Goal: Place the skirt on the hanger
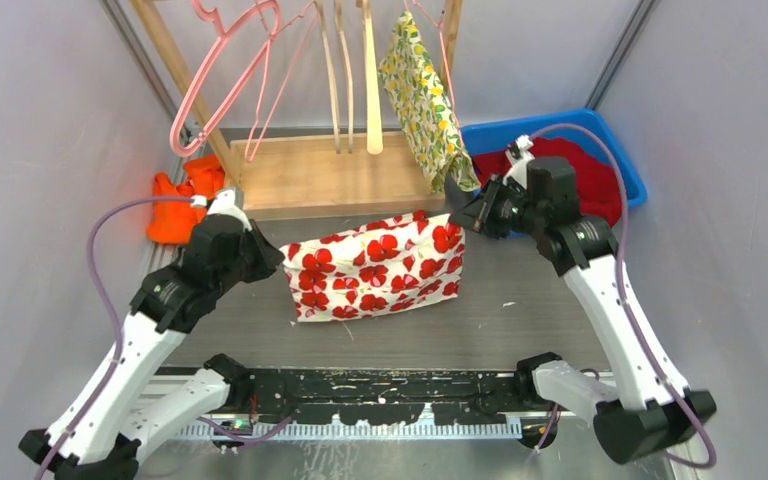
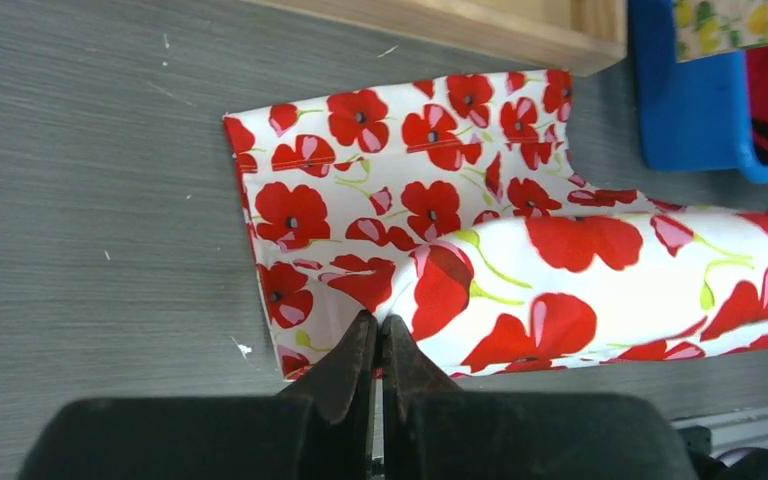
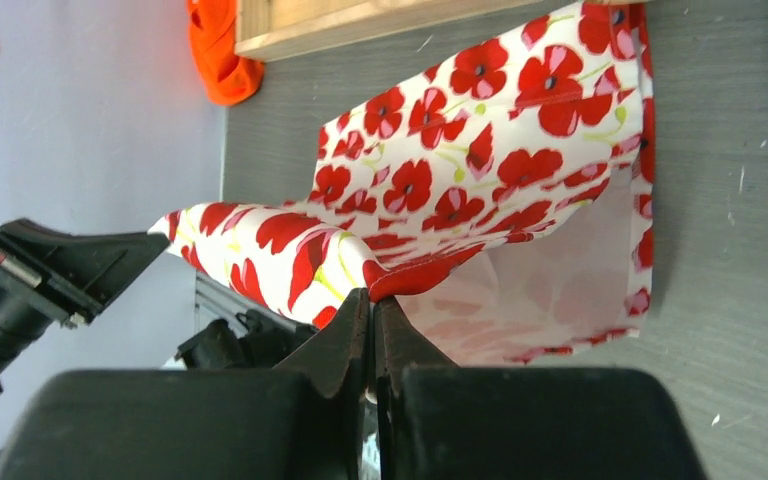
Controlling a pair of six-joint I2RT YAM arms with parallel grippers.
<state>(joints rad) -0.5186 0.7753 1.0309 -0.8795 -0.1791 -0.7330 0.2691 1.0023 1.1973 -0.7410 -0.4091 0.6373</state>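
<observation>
The left hand (image 1: 281,259) and right hand (image 1: 458,213) each pinch one end of the poppy skirt (image 1: 375,265), stretched over the middle of the worktop (image 1: 520,310). The pink hanger (image 1: 222,75) hangs far-left, well apart from it. Grasping looks done, and hanging is not yet begun.

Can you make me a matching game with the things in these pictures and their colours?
Things:
1. skirt
2. bin
3. leftmost hanger
4. crumpled cloth by the left wall

Colours:
A. orange
B. white with red flowers
C. pink
D. blue

Pairs: 1-B, 2-D, 3-C, 4-A
</observation>
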